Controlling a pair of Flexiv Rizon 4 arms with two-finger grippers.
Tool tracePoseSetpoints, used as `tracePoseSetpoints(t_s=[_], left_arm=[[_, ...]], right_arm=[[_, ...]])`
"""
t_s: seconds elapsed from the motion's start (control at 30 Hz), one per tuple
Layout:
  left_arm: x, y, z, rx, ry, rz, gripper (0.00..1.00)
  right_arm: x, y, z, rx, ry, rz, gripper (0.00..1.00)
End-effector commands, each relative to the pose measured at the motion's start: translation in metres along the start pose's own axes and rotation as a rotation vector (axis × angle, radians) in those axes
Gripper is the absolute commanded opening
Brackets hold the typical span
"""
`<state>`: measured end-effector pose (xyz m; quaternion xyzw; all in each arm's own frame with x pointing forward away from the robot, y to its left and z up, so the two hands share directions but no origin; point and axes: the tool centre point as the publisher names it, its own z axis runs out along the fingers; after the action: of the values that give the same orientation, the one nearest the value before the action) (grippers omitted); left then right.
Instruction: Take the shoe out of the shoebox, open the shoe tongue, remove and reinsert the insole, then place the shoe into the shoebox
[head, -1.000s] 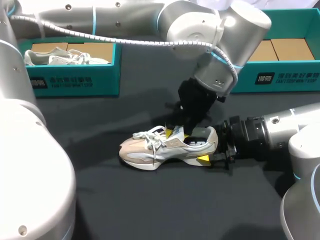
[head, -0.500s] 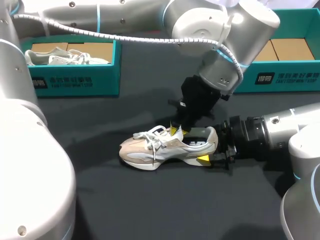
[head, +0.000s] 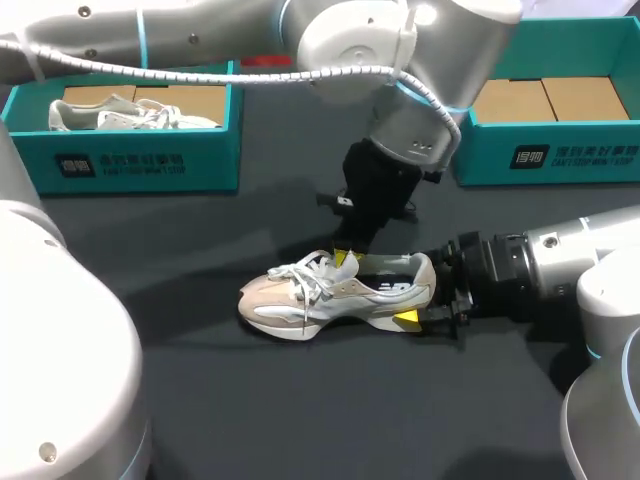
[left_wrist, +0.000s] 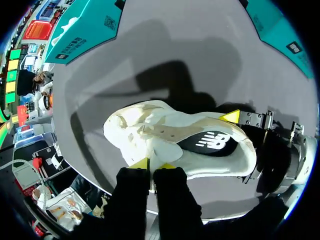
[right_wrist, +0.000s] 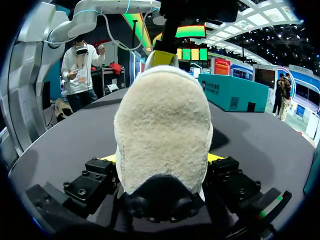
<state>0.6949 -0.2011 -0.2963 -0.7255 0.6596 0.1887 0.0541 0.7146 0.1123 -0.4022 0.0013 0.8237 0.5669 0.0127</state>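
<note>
The sneaker (head: 330, 292) stands upright on the table (head: 300, 400). The right wrist view shows the right gripper (right_wrist: 161, 162) clamping its heel from both sides. The left wrist view shows the left gripper (left_wrist: 152, 167) pinched onto the tongue (left_wrist: 152, 156).

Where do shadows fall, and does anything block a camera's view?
Head view: the left arm throws a soft shadow on the dark grey table behind the white and beige sneaker. Left wrist view: its shadow darkens the table beyond the sneaker. Right wrist view: the sneaker's fuzzy heel fills the middle, hiding the toe.
</note>
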Motion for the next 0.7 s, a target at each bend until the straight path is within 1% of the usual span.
tracePoseSetpoints(t_s=[0.03,0.17,0.27,0.37,0.63,0.7], left_arm=[[-0.035,0.005,0.000,0.017,0.202,-0.012,0.00],[-0.049,0.006,0.001,0.020,0.310,-0.028,0.00],[-0.059,0.006,0.003,0.007,0.406,-0.019,0.00],[-0.066,0.008,0.005,-0.001,0.476,-0.002,0.00],[-0.078,0.012,0.016,-0.002,0.559,0.009,0.00],[-0.081,0.012,0.021,0.000,0.565,0.006,0.00]], right_arm=[[-0.001,-0.001,0.003,0.004,-0.002,0.001,0.00],[-0.001,-0.001,0.003,0.004,-0.002,0.001,0.00],[-0.001,-0.001,0.003,0.004,-0.002,0.001,0.00],[-0.001,-0.001,0.003,0.004,-0.002,0.001,0.00],[-0.001,-0.001,0.003,0.004,-0.002,0.001,0.00],[-0.001,-0.001,0.003,0.004,-0.002,0.001,0.00]])
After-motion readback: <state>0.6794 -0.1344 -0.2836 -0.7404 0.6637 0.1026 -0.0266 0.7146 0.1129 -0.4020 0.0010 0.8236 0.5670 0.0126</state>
